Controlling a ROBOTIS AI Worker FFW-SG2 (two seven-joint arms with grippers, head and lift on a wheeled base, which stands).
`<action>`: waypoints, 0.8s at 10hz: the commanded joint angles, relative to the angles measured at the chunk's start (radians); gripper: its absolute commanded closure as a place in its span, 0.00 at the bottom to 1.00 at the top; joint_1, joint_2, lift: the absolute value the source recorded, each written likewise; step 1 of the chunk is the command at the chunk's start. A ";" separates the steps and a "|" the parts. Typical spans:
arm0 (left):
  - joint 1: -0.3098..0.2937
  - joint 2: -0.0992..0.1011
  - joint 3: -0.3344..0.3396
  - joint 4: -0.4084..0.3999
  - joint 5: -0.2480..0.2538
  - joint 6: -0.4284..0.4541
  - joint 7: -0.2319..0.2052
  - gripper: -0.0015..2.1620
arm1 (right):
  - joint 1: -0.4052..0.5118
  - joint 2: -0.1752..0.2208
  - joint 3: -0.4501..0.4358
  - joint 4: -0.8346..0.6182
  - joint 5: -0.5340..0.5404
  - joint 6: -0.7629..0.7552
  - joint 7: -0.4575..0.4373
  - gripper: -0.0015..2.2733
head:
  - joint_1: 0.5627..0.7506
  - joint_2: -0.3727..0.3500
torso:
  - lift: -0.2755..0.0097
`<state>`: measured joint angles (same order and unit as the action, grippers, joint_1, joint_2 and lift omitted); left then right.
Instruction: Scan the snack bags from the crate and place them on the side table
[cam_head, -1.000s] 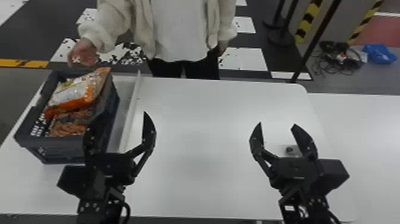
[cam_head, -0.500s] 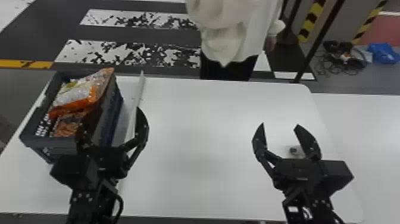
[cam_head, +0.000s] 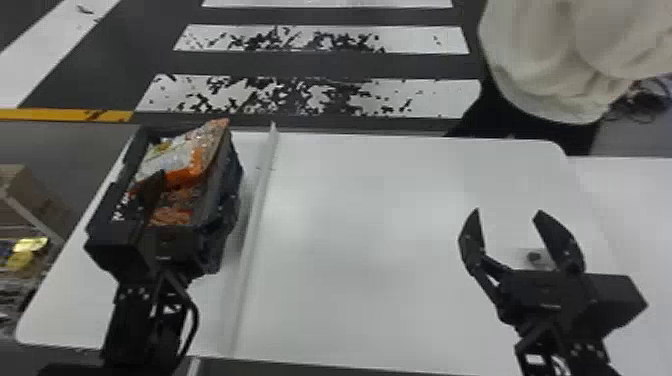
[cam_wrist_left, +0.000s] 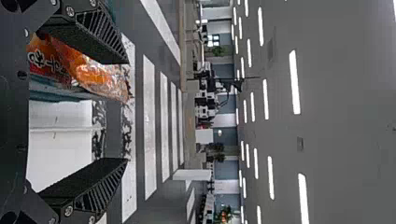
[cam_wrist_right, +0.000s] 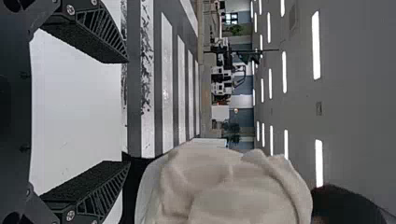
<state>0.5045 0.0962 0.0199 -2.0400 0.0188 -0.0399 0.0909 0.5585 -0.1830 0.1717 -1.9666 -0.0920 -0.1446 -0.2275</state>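
Note:
In the head view, the dark crate (cam_head: 232, 175) stands at the table's left. An orange-and-clear snack bag (cam_head: 175, 157) leans on its far part, above reddish-brown bags (cam_head: 175, 212). My left gripper (cam_head: 199, 187) is over the crate's near part, partly hiding it. The left wrist view shows the same gripper (cam_wrist_left: 127, 112) with fingers wide apart, the orange bag (cam_wrist_left: 88, 70) beyond one finger; no grasp is visible. Over the table's right part, my right gripper (cam_head: 507, 211) is open; between its fingers in the right wrist view, this gripper (cam_wrist_right: 128, 112) holds nothing.
A raised pale strip (cam_head: 260, 190) runs along the white table (cam_head: 375, 225), right of the crate. A small pale object with a dark knob (cam_head: 535, 257) lies by the right gripper. A person (cam_head: 560, 65) is beyond the far right edge; a cardboard box (cam_head: 35, 195) is left of the table.
My left gripper has moved left, from beside the crate to over its near part. The right gripper has barely moved. The person beyond the table has shifted right.

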 joint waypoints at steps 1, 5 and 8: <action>-0.020 0.002 0.043 -0.020 0.015 0.070 -0.017 0.07 | 0.000 -0.003 0.000 0.000 0.000 0.003 -0.001 0.05 | 0.70 0.62 | 0.79; -0.078 0.034 0.155 -0.028 0.018 0.226 -0.059 0.07 | 0.000 -0.006 0.000 -0.001 0.000 0.003 0.001 0.05 | 0.70 0.71 | 0.79; -0.159 0.074 0.215 -0.006 0.030 0.355 -0.123 0.07 | 0.001 -0.006 0.000 -0.001 0.000 0.006 0.001 0.05 | 0.70 0.78 | 0.79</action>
<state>0.3626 0.1622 0.2270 -2.0520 0.0442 0.2927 -0.0309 0.5599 -0.1887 0.1718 -1.9681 -0.0920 -0.1386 -0.2270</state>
